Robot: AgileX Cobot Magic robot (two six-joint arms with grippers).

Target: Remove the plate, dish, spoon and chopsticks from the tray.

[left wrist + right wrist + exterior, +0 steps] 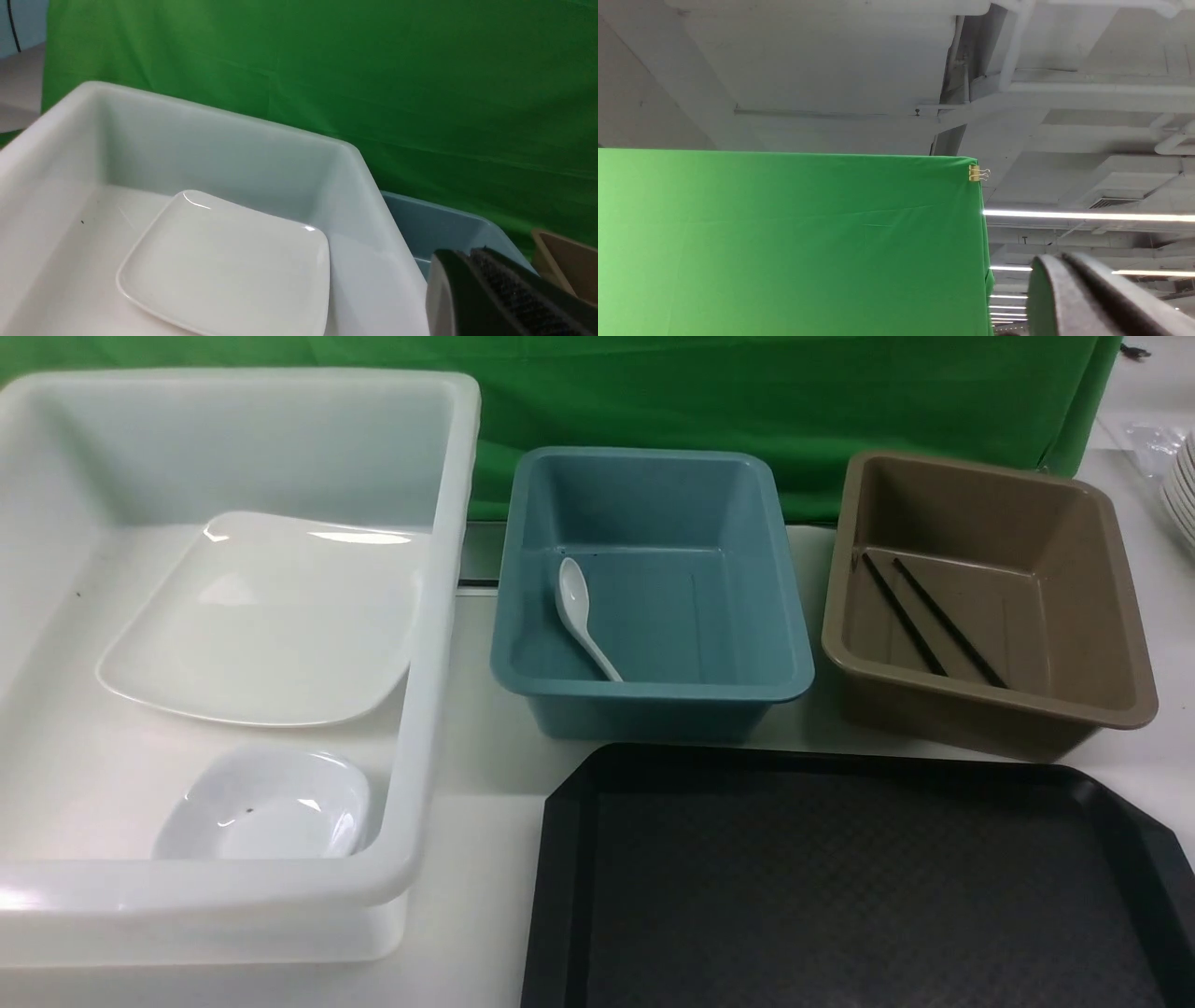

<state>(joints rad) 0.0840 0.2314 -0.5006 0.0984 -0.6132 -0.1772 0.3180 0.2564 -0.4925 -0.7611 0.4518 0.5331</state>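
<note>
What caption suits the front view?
Black tray cleared: plate and dish in white bin, spoon in blue, chopsticks in brown.

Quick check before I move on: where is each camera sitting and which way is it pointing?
Front: between the arms, looking forward over tray, bins; no arm shows.
Left wrist: over the white bin, facing the plate; shut left gripper shows.
Right wrist: tilted up at ceiling; shut right gripper shows.
Front and left wrist share plate, white bin.
</note>
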